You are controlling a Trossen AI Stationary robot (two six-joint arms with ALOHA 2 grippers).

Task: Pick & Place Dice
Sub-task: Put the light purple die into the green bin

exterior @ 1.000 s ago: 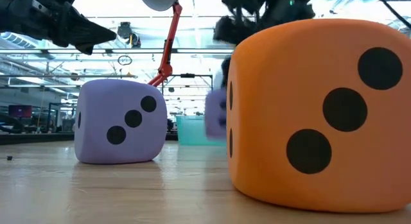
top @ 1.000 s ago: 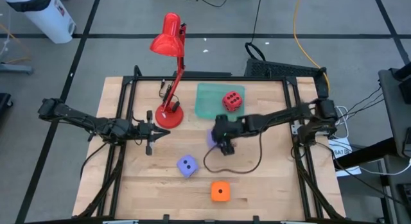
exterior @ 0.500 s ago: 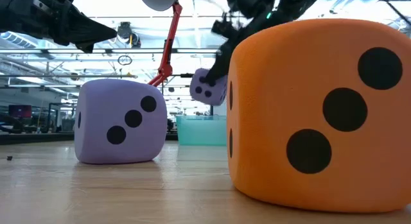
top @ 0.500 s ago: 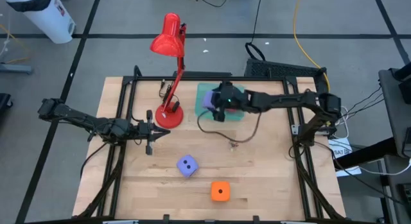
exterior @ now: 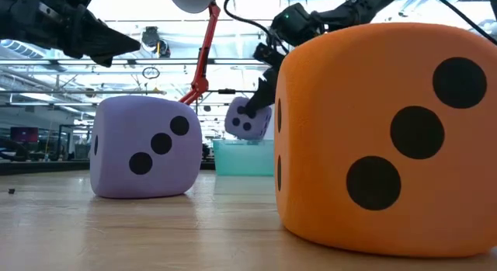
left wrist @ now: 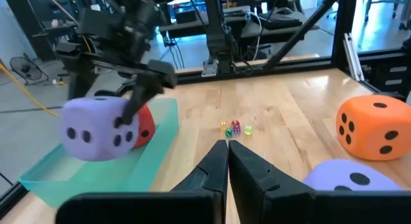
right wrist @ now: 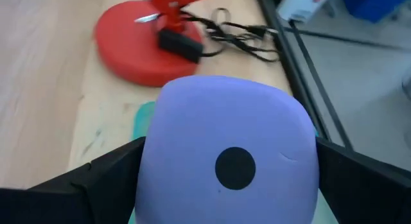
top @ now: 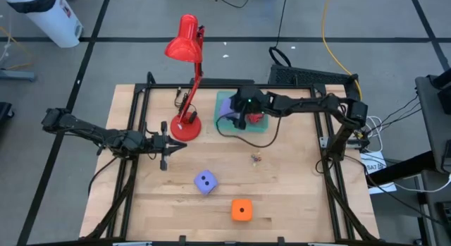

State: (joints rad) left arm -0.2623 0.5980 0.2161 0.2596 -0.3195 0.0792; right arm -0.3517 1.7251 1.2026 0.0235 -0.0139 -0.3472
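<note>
Lavender die [exterior: 248, 118] between right arm's fingers [right wrist: 96, 176]

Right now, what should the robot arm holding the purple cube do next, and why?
Probably lower a little and let go. The right gripper holds the lavender-blue soft die just above the shallow teal tray, beside the red die already inside.
</note>
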